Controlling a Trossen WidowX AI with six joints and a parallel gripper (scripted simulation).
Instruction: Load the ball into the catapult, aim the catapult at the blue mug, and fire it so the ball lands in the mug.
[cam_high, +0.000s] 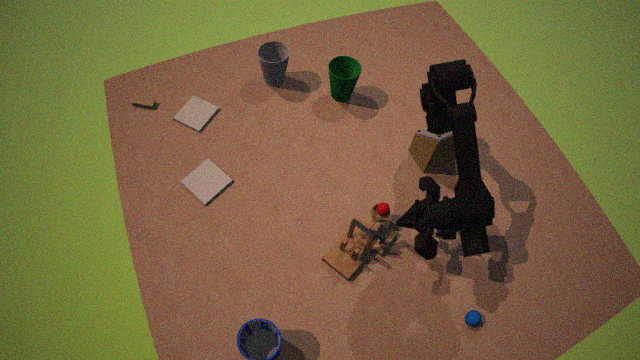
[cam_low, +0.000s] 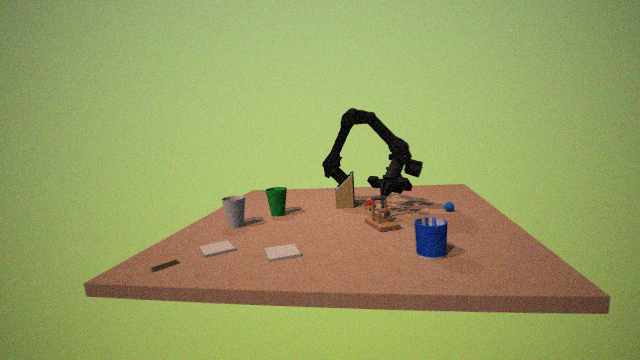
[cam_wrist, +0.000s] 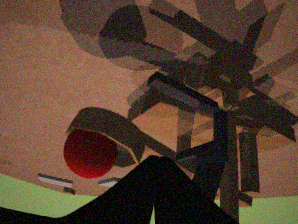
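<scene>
Ball (cam_high: 382, 209) (cam_low: 369, 203) (cam_wrist: 90, 153), red, sat in the cup of the wooden catapult (cam_high: 345, 265) (cam_low: 383, 225) (cam_wrist: 159, 120) on the desk (cam_high: 280, 150) (cam_low: 340, 280) (cam_wrist: 40, 90). The tool (cam_high: 398, 222) (cam_low: 383, 194) (cam_wrist: 157, 165), clenched on nothing, was close beside the catapult. The blue mug (cam_high: 259, 340) (cam_low: 431, 238) stood upright, apart from the catapult, and a blue ball (cam_high: 473, 318) (cam_low: 449, 206) lay on the desk.

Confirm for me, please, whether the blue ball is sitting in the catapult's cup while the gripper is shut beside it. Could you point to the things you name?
Not quite: the ball in the catapult's cup (cam_wrist: 95, 117) is the red ball (cam_high: 383, 209) (cam_wrist: 90, 154), as the wrist view shows. The gripper (cam_high: 398, 223) (cam_wrist: 157, 165) is indeed shut beside it.
</scene>
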